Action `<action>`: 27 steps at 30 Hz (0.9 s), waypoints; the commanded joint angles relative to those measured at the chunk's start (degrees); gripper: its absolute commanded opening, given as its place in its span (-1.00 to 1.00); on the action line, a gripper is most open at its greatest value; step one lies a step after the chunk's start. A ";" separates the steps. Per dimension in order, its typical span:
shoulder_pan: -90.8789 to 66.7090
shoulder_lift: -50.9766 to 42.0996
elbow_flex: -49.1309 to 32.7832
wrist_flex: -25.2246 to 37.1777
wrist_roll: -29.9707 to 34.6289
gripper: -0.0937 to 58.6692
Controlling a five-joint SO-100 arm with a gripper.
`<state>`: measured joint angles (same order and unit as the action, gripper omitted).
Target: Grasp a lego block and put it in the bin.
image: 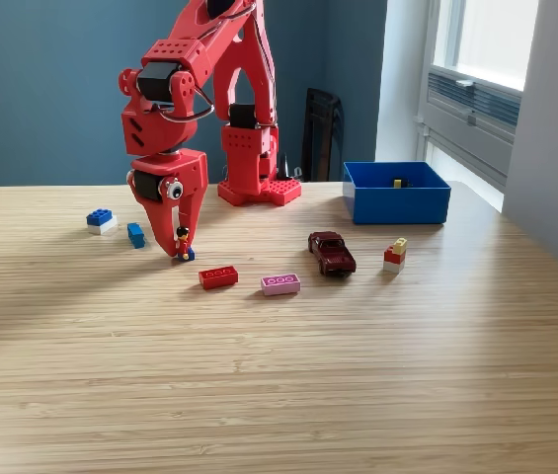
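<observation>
A: Exterior view, nearest row: what lay on the wooden table (279,395)?

B: A pink brick (280,284); a red brick (218,277) to its left in this view; a dark red toy car (332,253) and a small red-and-yellow stack (395,255) to its right.

A: And the gripper (181,249)?

B: Lowered to the tabletop, tips nearly closed next to a small toy figure (184,243); just left stood a blue brick (136,234), then a blue-and-white brick (101,219).

A: The bin (397,202)?

B: Farther back on the right, well apart from the gripper; a small yellow piece (397,183) lay inside.
</observation>
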<state>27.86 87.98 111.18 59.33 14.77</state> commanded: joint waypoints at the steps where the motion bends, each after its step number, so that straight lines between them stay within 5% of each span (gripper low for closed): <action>1: 0.62 0.70 -3.34 0.18 0.53 -0.99; 11: -0.18 0.70 -2.64 0.26 -1.49 -0.99; 17: -1.49 0.70 -2.02 1.23 -3.87 -0.57; 27: -4.75 0.62 -2.29 2.20 -3.52 -0.50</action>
<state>24.17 87.98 111.18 60.73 10.90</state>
